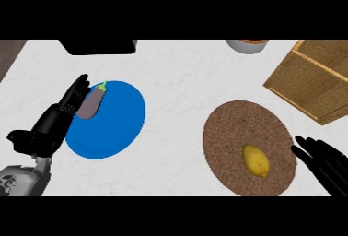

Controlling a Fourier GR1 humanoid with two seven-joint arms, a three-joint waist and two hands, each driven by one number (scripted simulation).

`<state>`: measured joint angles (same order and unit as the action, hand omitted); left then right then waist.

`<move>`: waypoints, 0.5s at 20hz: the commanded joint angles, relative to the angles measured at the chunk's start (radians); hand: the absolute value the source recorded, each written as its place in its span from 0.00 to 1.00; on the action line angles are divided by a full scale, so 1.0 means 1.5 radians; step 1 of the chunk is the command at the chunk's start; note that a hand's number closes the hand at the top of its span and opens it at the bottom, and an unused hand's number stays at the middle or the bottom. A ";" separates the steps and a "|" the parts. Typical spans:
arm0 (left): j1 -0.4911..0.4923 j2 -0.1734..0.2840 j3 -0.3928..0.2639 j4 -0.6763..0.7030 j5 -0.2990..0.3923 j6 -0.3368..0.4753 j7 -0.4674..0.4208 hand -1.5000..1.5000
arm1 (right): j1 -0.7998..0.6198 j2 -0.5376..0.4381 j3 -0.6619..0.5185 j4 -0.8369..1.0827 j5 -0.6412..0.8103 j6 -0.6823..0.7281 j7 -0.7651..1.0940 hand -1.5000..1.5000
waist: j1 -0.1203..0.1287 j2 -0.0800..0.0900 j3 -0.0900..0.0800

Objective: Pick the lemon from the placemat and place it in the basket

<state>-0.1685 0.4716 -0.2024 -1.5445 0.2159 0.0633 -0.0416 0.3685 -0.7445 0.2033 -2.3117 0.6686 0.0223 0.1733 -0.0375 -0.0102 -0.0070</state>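
Your lemon (255,160) lies on the round brown placemat (239,124) — right hand (325,167) just beside it, fingers straight, holding nothing; the left hand (55,119) rests with fingers relaxed by the blue plate (122,124) — the wicker basket (314,76) stands beyond.

Bare counter (173,115) between placemat (238,124), basket (312,78)

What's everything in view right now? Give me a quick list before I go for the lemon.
lemon: one, yellow, on the placemat's lower right
placemat: one, brown, round, right of centre
basket: one, tan wicker, upper right, partly cut off
plate: one, blue, left of centre
eggplant: one, purple with green stem, on the plate's upper left edge
black object: one, top edge, unclear what
grey cup or bowl: one, top edge
left hand: black, open, beside the plate
right hand: black, open, right of the placemat
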 commanded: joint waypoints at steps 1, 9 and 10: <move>-0.001 -0.010 -0.011 -0.005 -0.019 0.005 -0.004 0.50 | 0.053 -0.065 -0.020 -0.128 -0.039 0.137 0.115 0.00 | 0.007 0.004 0.002; 0.023 -0.011 0.007 -0.062 -0.010 -0.004 0.035 0.50 | 0.104 -0.047 -0.132 -0.174 -0.126 0.186 0.092 0.00 | 0.009 0.002 0.004; 0.015 -0.028 0.001 -0.006 -0.034 0.000 -0.014 0.50 | 0.110 -0.040 -0.137 -0.176 -0.118 0.182 0.077 0.00 | 0.003 0.003 0.004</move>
<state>-0.1539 0.4552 -0.1943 -1.5852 0.1959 0.0579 -0.0201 0.4456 -0.8117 0.0812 -2.3607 0.6186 0.2330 0.2541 -0.0302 -0.0071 -0.0019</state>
